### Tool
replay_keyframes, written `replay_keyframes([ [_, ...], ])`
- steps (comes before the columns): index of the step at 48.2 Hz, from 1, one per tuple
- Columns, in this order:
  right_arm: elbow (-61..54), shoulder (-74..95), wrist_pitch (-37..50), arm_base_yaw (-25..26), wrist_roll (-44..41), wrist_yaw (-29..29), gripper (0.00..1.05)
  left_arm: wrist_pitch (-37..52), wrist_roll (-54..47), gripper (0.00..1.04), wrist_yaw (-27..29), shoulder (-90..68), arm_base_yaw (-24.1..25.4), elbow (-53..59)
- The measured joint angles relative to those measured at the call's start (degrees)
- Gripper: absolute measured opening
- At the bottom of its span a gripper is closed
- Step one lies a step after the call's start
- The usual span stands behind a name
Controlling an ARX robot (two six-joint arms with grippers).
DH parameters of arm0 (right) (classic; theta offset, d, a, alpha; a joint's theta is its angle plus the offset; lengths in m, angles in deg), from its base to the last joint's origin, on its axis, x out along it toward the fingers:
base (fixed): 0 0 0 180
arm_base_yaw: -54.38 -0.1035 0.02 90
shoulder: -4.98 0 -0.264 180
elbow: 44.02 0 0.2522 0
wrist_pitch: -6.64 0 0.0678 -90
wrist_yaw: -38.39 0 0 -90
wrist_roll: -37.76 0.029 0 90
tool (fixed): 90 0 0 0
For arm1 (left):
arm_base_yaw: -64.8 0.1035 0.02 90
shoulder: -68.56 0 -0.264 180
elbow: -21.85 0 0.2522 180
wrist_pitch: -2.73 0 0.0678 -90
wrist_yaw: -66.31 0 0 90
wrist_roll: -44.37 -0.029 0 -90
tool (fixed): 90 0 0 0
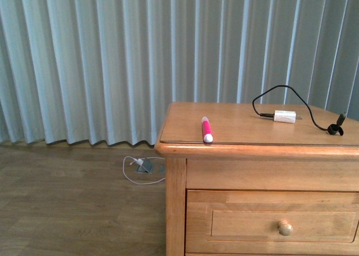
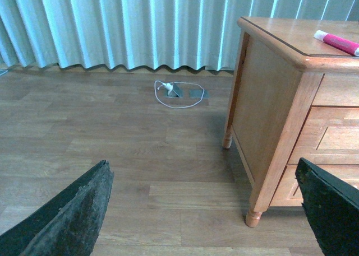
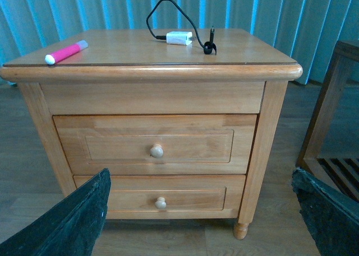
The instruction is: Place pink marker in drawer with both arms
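The marker (image 1: 206, 129) lies on the cabinet (image 1: 241, 127) top near its front left corner, the charger block (image 1: 284, 116) further right and back, the drawer (image 1: 247, 222) beneath, a curtain (image 1: 112, 60) behind everything.

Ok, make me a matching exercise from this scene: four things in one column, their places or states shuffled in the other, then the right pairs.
Things
1. pink marker
2. white charger block
3. upper drawer
4. white cord

Places or states
A. on the floor by the curtain
B. shut, round knob at its middle
C. near the front left edge of the nightstand top
D. farther back on the top, to the right

Pairs: 1-C, 2-D, 3-B, 4-A.
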Motion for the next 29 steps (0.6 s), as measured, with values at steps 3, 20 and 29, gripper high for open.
replay_keyframes([
  [3, 0.00, 0.00, 0.00, 0.00, 0.00, 0.00, 0.96, 0.00, 0.00, 0.99, 0.00, 0.00, 0.00, 0.00],
  [20, 7.43, 26.40, 1.70, -5.14, 0.22, 6.34, 0.96, 0.00, 0.00, 0.99, 0.00, 0.00, 0.00, 0.00],
  [29, 13.51, 52.61, 20.65, -12.39, 0.70, 2.47, 0.96, 0.00, 0.00, 0.99, 0.00, 0.00, 0.00, 0.00],
])
